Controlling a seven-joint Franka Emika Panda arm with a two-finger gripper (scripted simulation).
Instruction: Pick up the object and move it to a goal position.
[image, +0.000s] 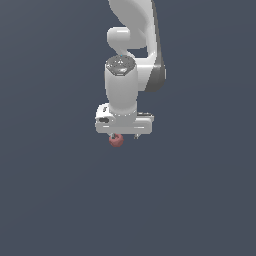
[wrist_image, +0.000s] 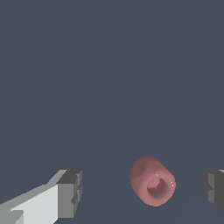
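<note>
The object (image: 116, 140) is a small, dull red-pink rounded lump that shows just below the white hand in the exterior view. In the wrist view the object (wrist_image: 152, 180) lies between the two grey fingertips, with a shallow dimple in its facing end. It is apart from both pads and sits closer to one finger (wrist_image: 213, 189) than to the other finger (wrist_image: 70, 192). My gripper (image: 125, 136) is open, with its jaws spread wide to either side of the lump; it also shows in the wrist view (wrist_image: 141, 190).
The surroundings are a plain dark blue-grey ground (image: 60, 190). The white arm (image: 135, 45) rises above the hand. No other objects or goal marker show.
</note>
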